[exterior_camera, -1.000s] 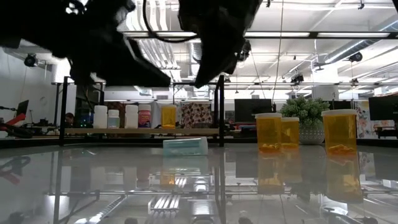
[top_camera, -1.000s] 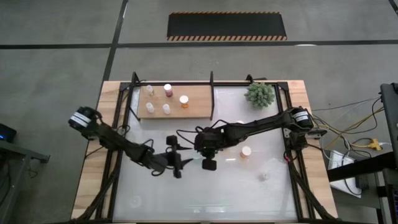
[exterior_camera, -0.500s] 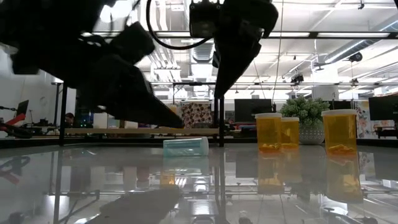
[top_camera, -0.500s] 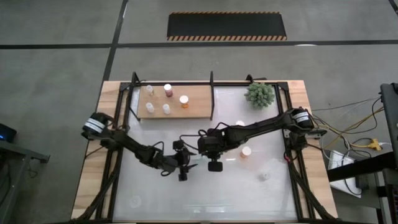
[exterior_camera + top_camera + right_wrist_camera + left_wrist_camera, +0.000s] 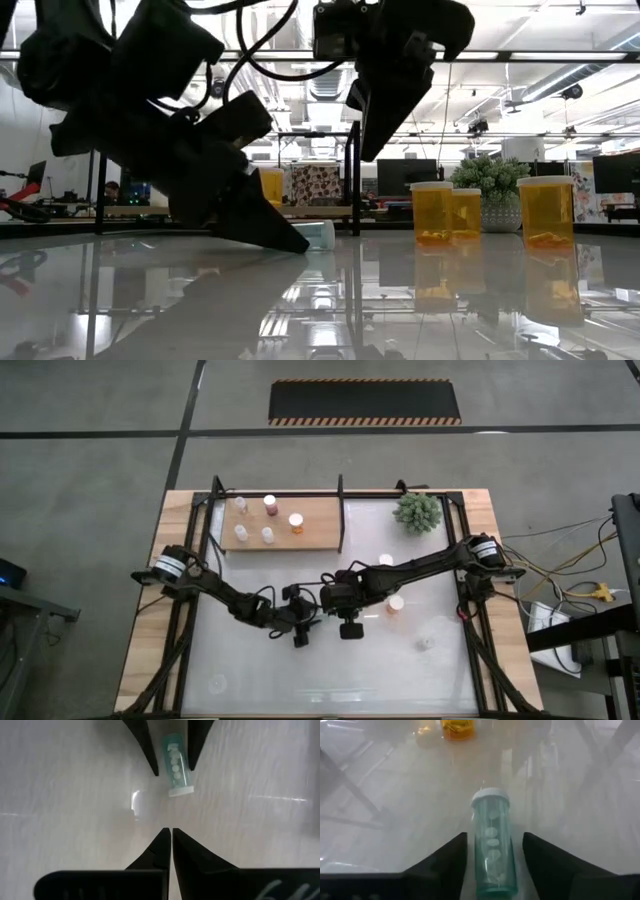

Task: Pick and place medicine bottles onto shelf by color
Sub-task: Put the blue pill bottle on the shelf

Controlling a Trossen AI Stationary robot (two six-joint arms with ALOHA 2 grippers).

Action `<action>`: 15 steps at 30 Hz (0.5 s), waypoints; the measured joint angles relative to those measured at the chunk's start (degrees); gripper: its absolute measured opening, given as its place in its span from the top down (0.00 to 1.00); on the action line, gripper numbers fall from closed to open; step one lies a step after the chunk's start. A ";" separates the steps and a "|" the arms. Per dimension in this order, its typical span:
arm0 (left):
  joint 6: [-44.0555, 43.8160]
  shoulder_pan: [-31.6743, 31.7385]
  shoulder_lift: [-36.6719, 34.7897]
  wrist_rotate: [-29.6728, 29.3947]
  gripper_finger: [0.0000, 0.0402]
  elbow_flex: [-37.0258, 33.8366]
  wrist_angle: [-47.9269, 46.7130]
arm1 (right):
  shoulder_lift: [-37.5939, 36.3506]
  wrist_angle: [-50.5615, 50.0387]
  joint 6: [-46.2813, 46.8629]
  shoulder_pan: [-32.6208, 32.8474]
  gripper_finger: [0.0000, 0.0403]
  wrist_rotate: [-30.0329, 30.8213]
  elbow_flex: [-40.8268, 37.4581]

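Observation:
A clear teal-tinted medicine bottle [image 5: 492, 851] with a pale cap lies on its side on the white table; it also shows in the right wrist view [image 5: 177, 762]. My left gripper [image 5: 493, 836] is open and low at the table, one finger on each side of the bottle with a small gap on both sides. It shows in the high view [image 5: 302, 630] at mid-table. My right gripper [image 5: 167, 831] is shut and empty, pointing down above the table just right of the bottle [image 5: 350, 628]. The wooden shelf [image 5: 318, 536] at the far left holds several bottles.
Three orange bottles [image 5: 396, 604] [image 5: 385, 560] stand on the table right of the grippers, one of them nearer the front. A green plant [image 5: 417, 510] stands at the far right. Black frame bars [image 5: 341, 510] edge the shelf.
My left gripper has gone toward the table's right edge and down to the tabletop, and its open fingers now stand on either side of the lying bottle. My right gripper has gone a little toward the right edge, staying shut. The bottle has kept its place.

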 joint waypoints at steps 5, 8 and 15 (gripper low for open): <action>0.80 -0.42 -1.08 0.31 0.78 -0.48 -0.72 | -0.29 0.60 -1.55 0.12 0.98 0.07 -0.03; 2.36 -0.49 -2.42 0.09 0.84 -1.25 -1.43 | -1.47 3.25 -3.09 0.37 0.98 0.61 -0.82; 9.78 -1.55 -10.28 -6.09 0.84 -2.32 -0.74 | -12.28 21.98 -9.60 0.99 0.98 4.52 -10.96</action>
